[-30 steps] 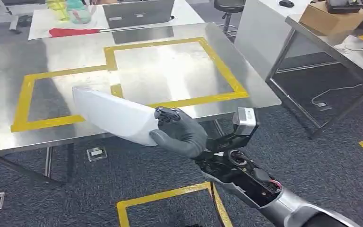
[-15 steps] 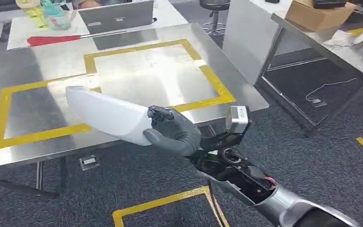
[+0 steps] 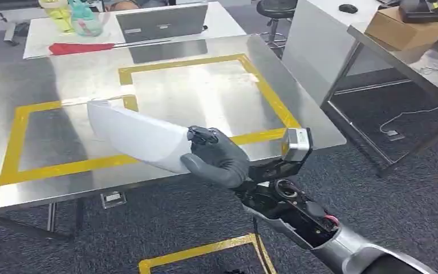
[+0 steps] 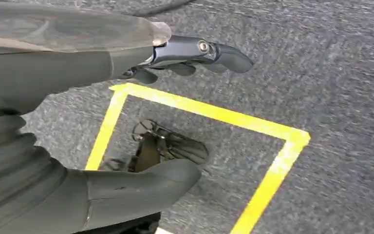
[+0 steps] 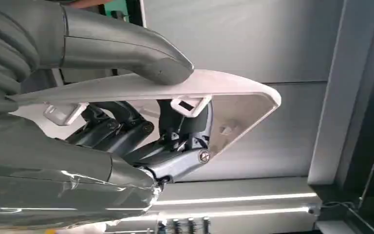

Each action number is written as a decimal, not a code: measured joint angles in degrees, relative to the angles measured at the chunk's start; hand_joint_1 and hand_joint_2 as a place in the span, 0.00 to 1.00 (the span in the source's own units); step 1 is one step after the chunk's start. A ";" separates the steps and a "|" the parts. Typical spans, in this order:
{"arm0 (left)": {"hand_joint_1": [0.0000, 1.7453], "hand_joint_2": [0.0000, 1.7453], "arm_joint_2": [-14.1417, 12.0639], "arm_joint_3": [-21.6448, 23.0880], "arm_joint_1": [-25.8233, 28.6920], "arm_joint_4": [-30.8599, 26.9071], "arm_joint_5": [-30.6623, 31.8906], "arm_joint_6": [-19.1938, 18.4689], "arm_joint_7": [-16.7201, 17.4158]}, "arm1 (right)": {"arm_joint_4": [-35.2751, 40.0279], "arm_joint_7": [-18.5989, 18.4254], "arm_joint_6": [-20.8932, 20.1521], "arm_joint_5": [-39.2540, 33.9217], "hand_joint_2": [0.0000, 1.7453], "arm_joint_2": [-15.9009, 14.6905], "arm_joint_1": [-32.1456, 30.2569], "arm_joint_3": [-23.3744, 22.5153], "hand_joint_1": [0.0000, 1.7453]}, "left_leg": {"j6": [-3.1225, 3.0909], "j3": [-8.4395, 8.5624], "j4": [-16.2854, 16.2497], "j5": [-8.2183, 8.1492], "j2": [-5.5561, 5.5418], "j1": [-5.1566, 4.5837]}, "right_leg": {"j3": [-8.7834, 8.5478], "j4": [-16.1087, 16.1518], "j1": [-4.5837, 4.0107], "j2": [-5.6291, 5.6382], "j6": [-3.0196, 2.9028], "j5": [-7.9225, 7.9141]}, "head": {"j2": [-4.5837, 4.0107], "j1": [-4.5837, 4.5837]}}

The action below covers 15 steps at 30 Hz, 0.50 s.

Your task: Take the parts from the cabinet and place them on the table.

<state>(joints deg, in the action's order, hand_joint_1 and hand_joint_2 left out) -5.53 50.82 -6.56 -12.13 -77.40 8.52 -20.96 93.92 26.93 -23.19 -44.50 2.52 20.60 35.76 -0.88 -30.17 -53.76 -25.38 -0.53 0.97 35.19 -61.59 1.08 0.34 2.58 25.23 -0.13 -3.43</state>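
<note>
While my right hand (image 3: 219,157) is gripping the white curved part (image 3: 137,137) by one end, thumb on its outer face and fingers (image 5: 126,131) underneath, I am holding it above the near edge of the steel counter (image 3: 205,85), over the yellow tape outline (image 3: 17,142). My left hand (image 4: 126,58) is hanging released above grey carpet (image 4: 321,73), holding nothing.

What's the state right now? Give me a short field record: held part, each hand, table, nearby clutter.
held part: white panel, gripped at one end, extending over the near table edge
right hand: holds the panel, thumb on top, fingers underneath
left hand: holds nothing, fingers apart, over carpet with yellow tape
table: steel table marked with yellow tape rectangles
clutter: laptop, cardboard box
</note>
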 joint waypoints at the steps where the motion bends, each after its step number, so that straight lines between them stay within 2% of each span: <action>1: 0.00 1.00 0.00 0.02 -0.01 0.00 0.00 0.00 0.00 | 0.00 0.00 -0.02 -0.02 1.00 0.00 0.02 0.00 1.00 | 0.31 0.36 -0.05 -0.52 -0.02 0.02 | -1.52 4.80 0.12 -0.10 0.04 -2.28 | 0.00 -0.26; 2: 0.00 1.00 -0.04 0.02 -0.21 0.00 0.00 0.00 -0.02 | -0.07 0.02 -0.07 -0.09 1.00 -0.05 0.10 0.02 1.00 | 0.71 0.33 -0.35 -0.79 -0.10 -0.29 | -2.18 5.51 -0.29 -0.04 -0.02 -1.28 | -0.02 -0.13; 3: 0.00 1.00 -0.07 0.00 -0.29 0.02 0.00 0.00 -0.04 | -0.07 0.00 -0.15 -0.09 1.00 -0.05 0.23 0.02 1.00 | 0.94 -0.08 -0.47 -0.76 -0.14 -0.27 | -2.94 6.29 -0.25 0.04 -0.69 -0.69 | 0.00 -0.16; 5: 0.00 1.00 -0.07 0.00 -0.28 0.00 0.02 0.00 -0.02 | -0.09 -0.07 -0.20 -0.09 1.00 -0.07 0.11 0.02 1.00 | 1.54 0.00 -0.09 -0.69 0.02 -0.09 | -2.61 6.18 -0.61 0.34 -1.30 -0.61 | 0.00 0.55; 7: 0.00 1.00 -0.13 0.02 -0.34 0.00 0.00 0.04 -0.02 | -0.02 -0.09 -0.30 -0.09 1.00 -0.07 0.26 0.02 1.00 | 2.12 0.32 -0.82 -1.64 0.13 0.11 | -3.73 7.08 -0.18 0.31 -2.00 -0.76 | 0.00 0.50; 8: 0.00 1.00 -0.07 0.02 -0.37 0.00 0.00 0.07 -0.02 | -0.04 -0.09 -0.44 -0.09 1.00 -0.07 0.42 0.02 1.00 | 2.30 -1.08 -3.64 -2.89 0.16 0.06 | -4.05 7.30 -0.05 0.15 -2.27 -0.64 | 0.00 1.09; 10: 0.00 1.00 0.00 0.02 -0.52 0.00 0.00 0.20 -0.02 | -0.09 -0.20 -0.52 -0.07 1.00 -0.05 0.49 0.04 1.00 | 2.60 -7.01 -13.88 -6.64 0.16 0.10 | -4.25 7.31 -0.20 -0.04 -2.69 -0.37 | 0.00 1.77; 11: 0.00 1.00 0.00 0.02 -0.42 0.00 0.00 0.44 -0.02 | -0.20 -0.28 -0.52 -0.04 1.00 -0.07 0.42 0.04 1.00 | 2.69 -9.82 -18.24 -7.77 0.17 0.09 | -4.31 7.31 -0.31 -0.05 -2.87 -0.17 | 0.00 1.77; 12: 0.00 1.00 0.00 0.02 -0.32 0.00 0.00 0.63 0.02 | -0.24 -0.31 -0.52 -0.04 1.00 -0.05 0.37 0.07 1.00 | 2.66 -11.47 -20.04 -7.50 0.16 0.09 | -4.47 7.30 -0.37 0.01 -3.00 -0.04 | 0.00 1.88; 13: 0.00 1.00 0.00 0.02 -0.18 0.00 -0.04 0.79 0.09 | -0.24 -0.33 -0.52 -0.04 1.00 -0.05 0.38 0.09 1.00 | 2.52 -11.54 -18.77 -5.61 0.16 0.09 | -4.78 7.30 -0.41 0.17 -2.98 0.19 | 0.00 1.86; 14: 0.00 1.00 -0.02 0.02 -0.12 0.00 -0.17 0.90 0.11 | -0.26 -0.33 -0.52 -0.04 1.00 -0.05 0.38 0.09 1.00 | 2.30 -10.22 -15.04 -2.84 0.16 0.09 | -5.13 7.30 -0.43 0.31 -2.94 0.44 | 0.00 1.88; 15: 0.00 1.00 -0.11 0.02 -0.12 0.00 -0.15 0.96 0.11 | -0.26 -0.33 -0.52 -0.04 1.00 -0.05 0.38 0.09 1.00 | 1.97 -7.80 -9.18 0.49 0.17 0.05 | -5.62 7.30 -0.46 0.39 -2.84 0.76 | 0.00 1.97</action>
<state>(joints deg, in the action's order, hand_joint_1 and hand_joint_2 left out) -5.64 50.84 -6.68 -12.13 -77.55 9.49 -20.85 93.66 26.60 -23.71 -44.54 2.47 20.99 35.85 1.09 -37.97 -62.95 -24.90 -0.36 1.02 29.57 -54.29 0.62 0.72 -0.26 25.99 -0.13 -1.46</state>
